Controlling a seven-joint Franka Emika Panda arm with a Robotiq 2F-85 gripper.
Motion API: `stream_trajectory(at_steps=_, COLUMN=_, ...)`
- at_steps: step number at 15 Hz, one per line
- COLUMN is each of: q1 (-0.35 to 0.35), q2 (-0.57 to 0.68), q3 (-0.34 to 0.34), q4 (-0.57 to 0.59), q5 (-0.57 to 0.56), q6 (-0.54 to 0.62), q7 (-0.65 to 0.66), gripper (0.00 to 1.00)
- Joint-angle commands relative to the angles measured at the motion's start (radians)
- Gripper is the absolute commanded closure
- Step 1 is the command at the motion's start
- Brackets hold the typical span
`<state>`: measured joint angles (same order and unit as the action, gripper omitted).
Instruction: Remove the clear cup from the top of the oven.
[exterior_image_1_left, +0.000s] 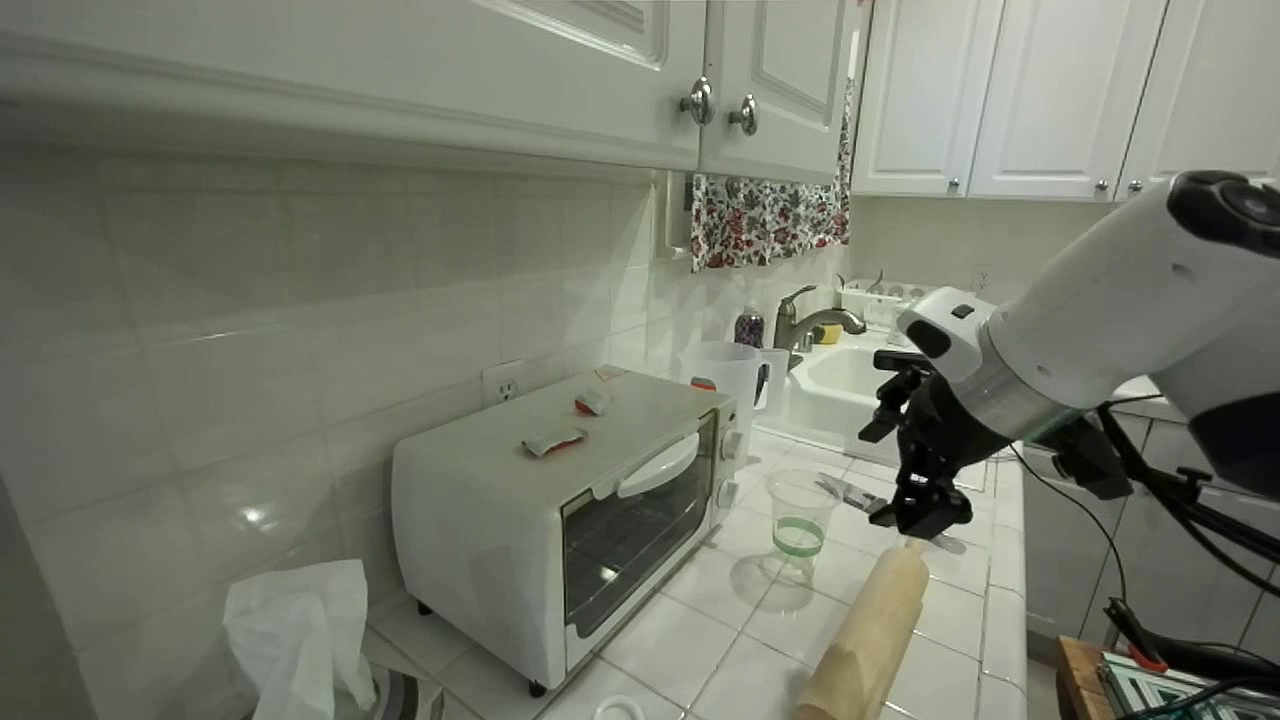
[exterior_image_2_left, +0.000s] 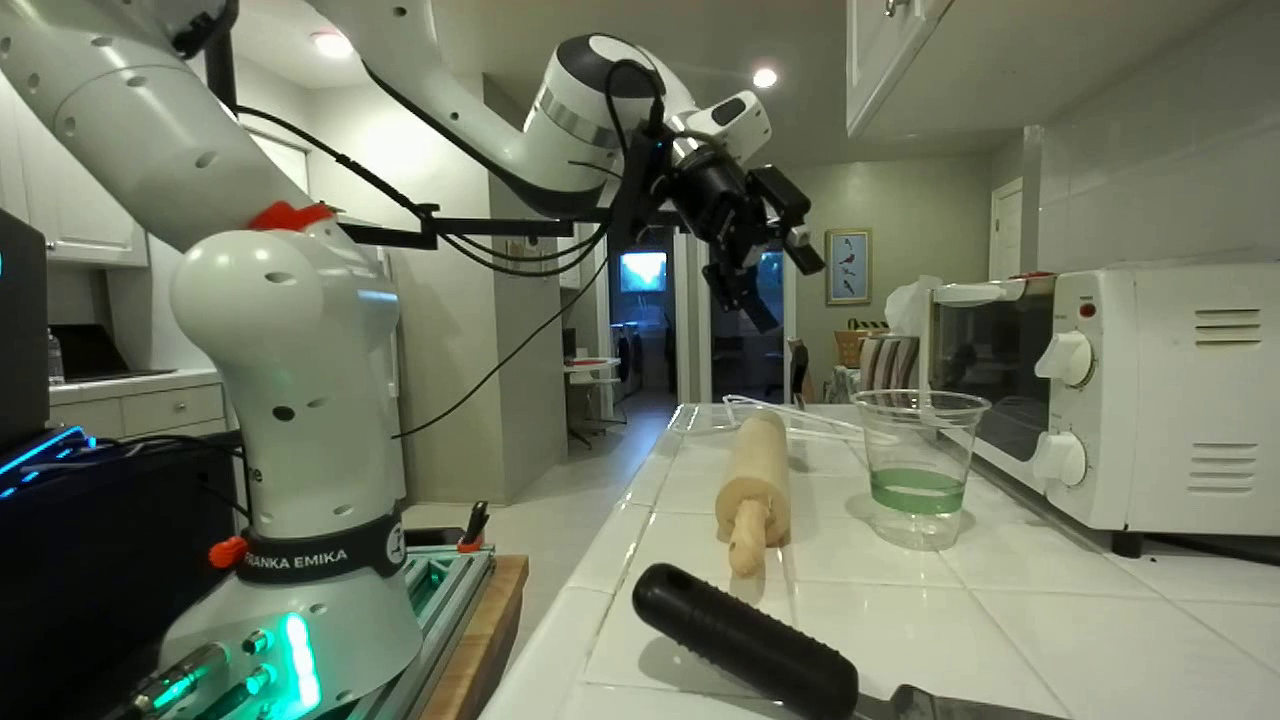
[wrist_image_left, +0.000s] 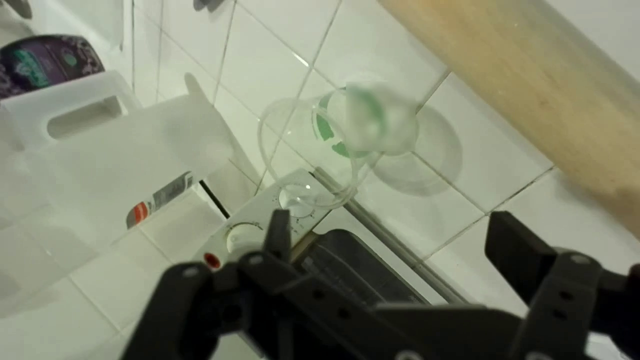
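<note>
The clear cup stands upright on the tiled counter in front of the oven, in both exterior views (exterior_image_1_left: 800, 515) (exterior_image_2_left: 918, 480). Its green band and round rim also show in the wrist view, where the cup (wrist_image_left: 325, 127) lies beyond the fingers. The white oven (exterior_image_1_left: 480, 540) stands against the wall with its door shut; it also shows in an exterior view (exterior_image_2_left: 1200, 400) and partly in the wrist view (wrist_image_left: 370, 275). My gripper (exterior_image_1_left: 880, 475) is open and empty, above the counter and apart from the cup. Its spread fingers also show in an exterior view (exterior_image_2_left: 790, 290) and the wrist view (wrist_image_left: 390, 217).
A wooden rolling pin (exterior_image_2_left: 755, 470) lies beside the cup near the counter edge. A black-handled tool (exterior_image_2_left: 745, 640) lies on the counter. A plastic pitcher (exterior_image_1_left: 725, 375) stands beyond the oven, near the sink (exterior_image_1_left: 840, 372). Two small packets (exterior_image_1_left: 553, 441) lie on the oven. Cabinets (exterior_image_1_left: 400, 80) hang above.
</note>
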<state>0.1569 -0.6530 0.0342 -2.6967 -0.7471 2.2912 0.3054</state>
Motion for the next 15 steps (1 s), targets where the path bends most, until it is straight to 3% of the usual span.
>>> stream_trajectory(at_steps=1, q1=-0.023, q2=-0.094, q3=0.021, q4=0.022, q5=0.177, q6=-0.115, q7=-0.096, gripper=0.0)
stream_trajectory(at_steps=5, q1=-0.066, q2=-0.172, q3=0.054, q4=0.046, q5=0.286, q6=-0.202, q7=-0.091, gripper=0.0)
stream_trajectory(at_steps=13, q1=-0.159, q2=-0.308, q3=0.058, q4=0.039, q5=0.397, q6=-0.191, q7=-0.042, gripper=0.0)
stream_trajectory(at_steps=15, q1=-0.174, q2=-0.282, q3=0.08, q4=0.043, q5=0.389, q6=-0.181, q7=-0.066, gripper=0.0)
